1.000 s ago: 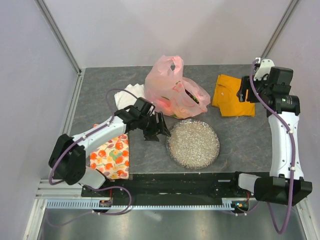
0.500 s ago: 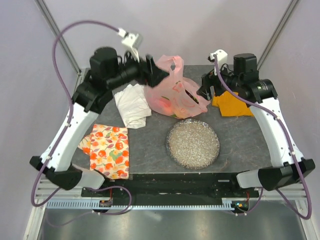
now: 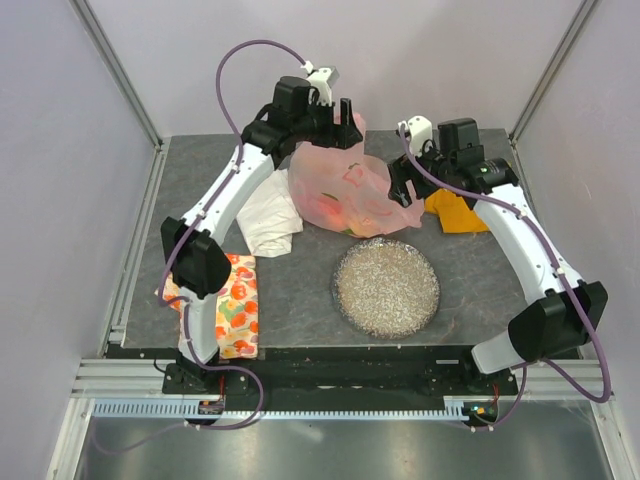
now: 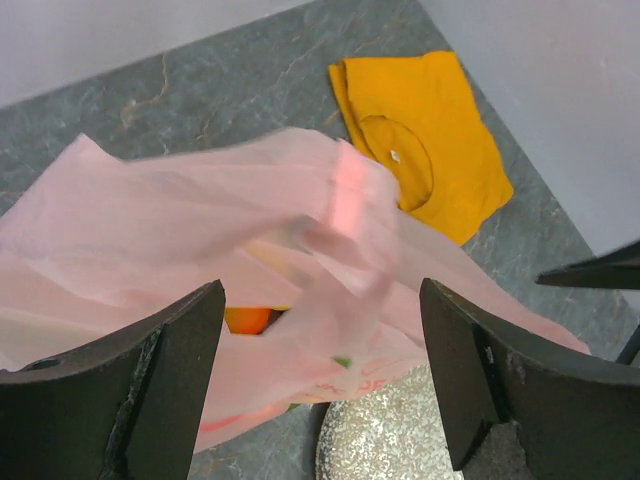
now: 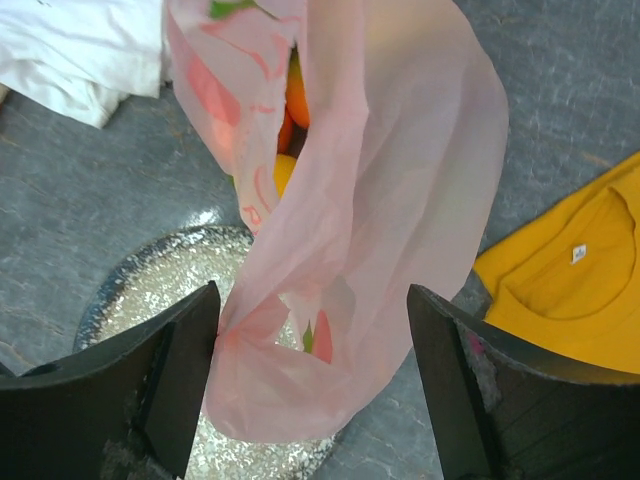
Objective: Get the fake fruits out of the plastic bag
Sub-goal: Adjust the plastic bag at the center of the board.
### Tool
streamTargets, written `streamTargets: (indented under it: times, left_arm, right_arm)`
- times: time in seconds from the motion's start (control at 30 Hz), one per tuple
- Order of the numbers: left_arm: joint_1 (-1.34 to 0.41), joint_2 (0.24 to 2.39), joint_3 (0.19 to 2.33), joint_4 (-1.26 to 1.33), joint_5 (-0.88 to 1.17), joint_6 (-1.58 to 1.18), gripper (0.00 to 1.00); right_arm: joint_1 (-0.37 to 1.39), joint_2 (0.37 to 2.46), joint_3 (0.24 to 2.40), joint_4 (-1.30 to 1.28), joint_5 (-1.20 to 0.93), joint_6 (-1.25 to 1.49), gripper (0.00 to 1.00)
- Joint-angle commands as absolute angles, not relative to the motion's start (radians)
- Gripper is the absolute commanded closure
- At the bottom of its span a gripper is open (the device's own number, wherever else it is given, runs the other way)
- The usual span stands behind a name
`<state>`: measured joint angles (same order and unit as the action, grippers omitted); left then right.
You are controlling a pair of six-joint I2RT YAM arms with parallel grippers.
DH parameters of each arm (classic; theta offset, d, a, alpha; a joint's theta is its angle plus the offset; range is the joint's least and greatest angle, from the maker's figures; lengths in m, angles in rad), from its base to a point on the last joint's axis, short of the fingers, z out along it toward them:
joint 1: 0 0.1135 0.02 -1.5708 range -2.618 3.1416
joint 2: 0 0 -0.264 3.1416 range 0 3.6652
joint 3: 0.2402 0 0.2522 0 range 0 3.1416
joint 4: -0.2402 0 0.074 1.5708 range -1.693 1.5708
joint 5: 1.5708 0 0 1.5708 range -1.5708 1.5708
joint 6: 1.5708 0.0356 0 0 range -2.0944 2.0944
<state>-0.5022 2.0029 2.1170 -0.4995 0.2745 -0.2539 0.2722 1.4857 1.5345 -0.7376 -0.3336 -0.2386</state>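
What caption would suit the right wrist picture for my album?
Open right gripper over the translucent pink plastic bag, orange fake fruits showing inside, glittery round silver dish below.

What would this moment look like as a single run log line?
phase: pre-grasp | left gripper: open, over plastic bag | right gripper: open, over bag | fake fruits: seen inside bag

No readable text, label or number anywhere
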Motion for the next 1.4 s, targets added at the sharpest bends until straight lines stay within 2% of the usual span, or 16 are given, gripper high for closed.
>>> streamTargets:
  times: [0.0, 0.13, 0.17, 0.23, 0.27, 0.3, 0.33, 0.37, 0.4, 0.63, 0.77, 0.9, 1.0, 1.1, 1.23, 1.37]
  left_arm:
    - [-0.47, 2.046, 2.252, -0.44, 0.36, -0.359, 0.16]
    - [-0.46, 2.12, 2.276, -0.365, 0.397, -0.411, 0.24]
    - [-0.46, 2.132, 2.279, -0.335, 0.47, -0.41, 0.39]
    - [-0.454, 2.144, 2.289, -0.276, 0.543, -0.405, 0.58]
    - [-0.451, 2.141, 2.293, -0.265, 0.596, -0.396, 0.85]
    - [-0.437, 2.138, 2.296, -0.258, 0.616, -0.39, 0.98]
    - [-0.425, 2.116, 2.292, -0.25, 0.636, -0.393, 0.98]
    - [-0.411, 2.106, 2.284, -0.217, 0.708, -0.408, 0.99]
    - [-0.376, 2.094, 2.266, -0.195, 0.751, -0.417, 0.98]
    - [-0.259, 2.04, 2.256, -0.201, 0.919, -0.371, 0.98]
    - [-0.249, 2.198, 2.507, -0.287, 1.04, -0.318, 0.98]
    - [-0.252, 2.2, 2.537, -0.27, 1.0, -0.287, 0.98]
    - [-0.255, 2.142, 2.536, -0.271, 1.009, -0.27, 0.99]
    - [-0.255, 2.076, 2.522, -0.437, 0.971, -0.135, 0.99]
    - [-0.253, 1.881, 2.386, -0.711, 0.905, 0.053, 0.98]
    - [-0.253, 1.688, 2.055, -1.004, 0.882, 0.204, 0.98]
  right_arm:
    - [0.275, 1.46, 1.496, -0.701, -0.253, -0.244, 0.19]
    - [0.276, 1.502, 1.525, -0.715, -0.262, -0.244, 0.35]
    - [0.276, 1.509, 1.535, -0.716, -0.268, -0.241, 0.47]
    - [0.275, 1.54, 1.569, -0.721, -0.241, -0.236, 0.59]
    - [0.269, 1.554, 1.587, -0.724, -0.224, -0.235, 0.72]
    - [0.261, 1.571, 1.607, -0.723, -0.218, -0.226, 0.77]
    - [0.25, 1.613, 1.659, -0.721, -0.218, -0.213, 0.82]
    - [0.229, 1.641, 1.692, -0.722, -0.218, -0.201, 0.97]
    - [0.216, 1.669, 1.727, -0.719, -0.221, -0.174, 0.99]
    - [0.127, 1.981, 2.173, -0.626, -0.241, -0.08, 1.0]
    - [0.101, 2.077, 2.336, -0.531, -0.229, -0.058, 1.0]
    - [0.074, 2.131, 2.485, -0.47, -0.253, -0.012, 1.0]
    - [0.054, 2.082, 2.47, -0.414, -0.282, 0.0, 1.0]
    - [0.035, 1.996, 2.376, -0.413, -0.331, 0.026, 1.0]
    - [0.034, 1.762, 2.005, -0.371, -0.39, -0.029, 1.0]
    - [0.034, 1.582, 1.694, -0.426, -0.373, -0.084, 1.0]
